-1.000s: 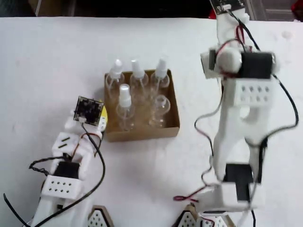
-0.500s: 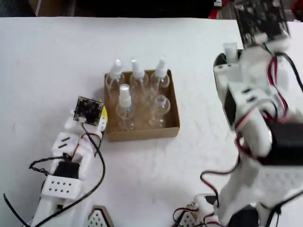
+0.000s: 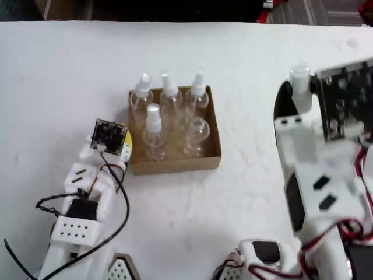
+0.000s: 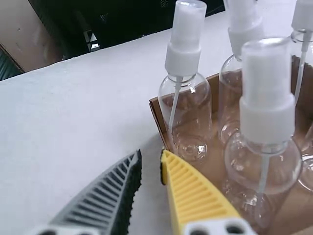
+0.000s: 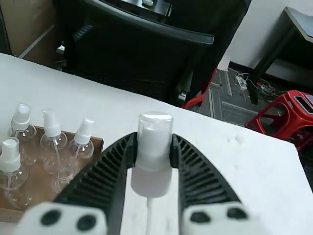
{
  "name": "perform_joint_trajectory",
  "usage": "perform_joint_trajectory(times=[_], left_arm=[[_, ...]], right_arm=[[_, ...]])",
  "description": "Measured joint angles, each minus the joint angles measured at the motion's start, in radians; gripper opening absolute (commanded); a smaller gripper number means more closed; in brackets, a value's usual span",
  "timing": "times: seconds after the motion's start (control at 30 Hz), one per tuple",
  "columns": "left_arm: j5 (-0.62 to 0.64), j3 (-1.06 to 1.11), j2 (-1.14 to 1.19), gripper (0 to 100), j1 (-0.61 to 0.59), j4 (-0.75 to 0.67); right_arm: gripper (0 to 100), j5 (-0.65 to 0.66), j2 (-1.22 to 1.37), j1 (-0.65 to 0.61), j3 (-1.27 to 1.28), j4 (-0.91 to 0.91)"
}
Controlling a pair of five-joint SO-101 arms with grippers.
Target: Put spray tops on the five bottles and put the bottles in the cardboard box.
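The cardboard box (image 3: 175, 165) stands mid-table with five clear bottles in it. Four carry white spray tops (image 3: 153, 116); the front right bottle (image 3: 198, 129) has a bare neck. My right gripper (image 5: 152, 147) is shut on a white spray top (image 5: 154, 142) with its tube hanging down, held high over the table to the right of the box (image 5: 94, 142). In the high view that spray top (image 3: 300, 79) sticks up from the right gripper (image 3: 297, 90). My left gripper (image 4: 149, 164) rests slightly open and holds nothing, just outside the box's left wall (image 4: 156, 115), beside a capped bottle (image 4: 186, 98).
White table all around the box. The left arm (image 3: 81, 198) lies at the front left, and the right arm (image 3: 320, 186) rises at the front right. Beyond the far table edge stand a black chair (image 5: 142, 44) and a red stool (image 5: 288, 115).
The right arm has swung back from the far right side toward the near right and risen toward the camera, still holding the spray top. The left arm and the bottles have not moved.
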Motion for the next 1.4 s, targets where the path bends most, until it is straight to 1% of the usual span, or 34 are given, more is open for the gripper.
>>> perform_joint_trajectory(times=[0.13, 0.2, 0.3, 0.53, 0.63, 0.7, 0.9, 1.07, 1.33, 1.4], left_arm=[[0.000, 0.000, 0.000, 7, 0.000, 0.000], [0.000, 0.000, 0.000, 7, 0.000, 0.000], [0.000, 0.000, 0.000, 7, 0.015, 0.000], [0.000, 0.000, 0.000, 7, 0.020, 0.000], [0.000, 0.000, 0.000, 7, 0.020, 0.000], [0.000, 0.000, 0.000, 7, 0.020, 0.000], [0.000, 0.000, 0.000, 7, 0.020, 0.000], [0.000, 0.000, 0.000, 7, 0.020, 0.000], [0.000, 0.000, 0.000, 7, 0.020, 0.000], [0.000, 0.000, 0.000, 7, 0.020, 0.000]], right_arm=[[1.5, 0.000, -0.101, -0.003, 0.186, 0.000], [1.5, 0.000, -0.158, -0.003, 0.290, -0.035], [1.5, 0.000, -0.252, -0.003, 0.446, -0.153], [1.5, 0.000, -0.514, -0.005, 0.775, -0.519], [1.5, 0.000, -0.595, -0.005, 0.888, -0.632], [1.5, 0.000, -0.628, -0.029, 0.950, -0.697], [1.5, 0.000, -0.644, -0.097, 1.088, -0.822], [1.5, 0.000, -0.651, -0.109, 1.183, -0.910], [1.5, 0.000, -0.652, -0.110, 1.206, -0.964], [1.5, -0.021, -0.652, -0.109, 1.206, -0.980]])
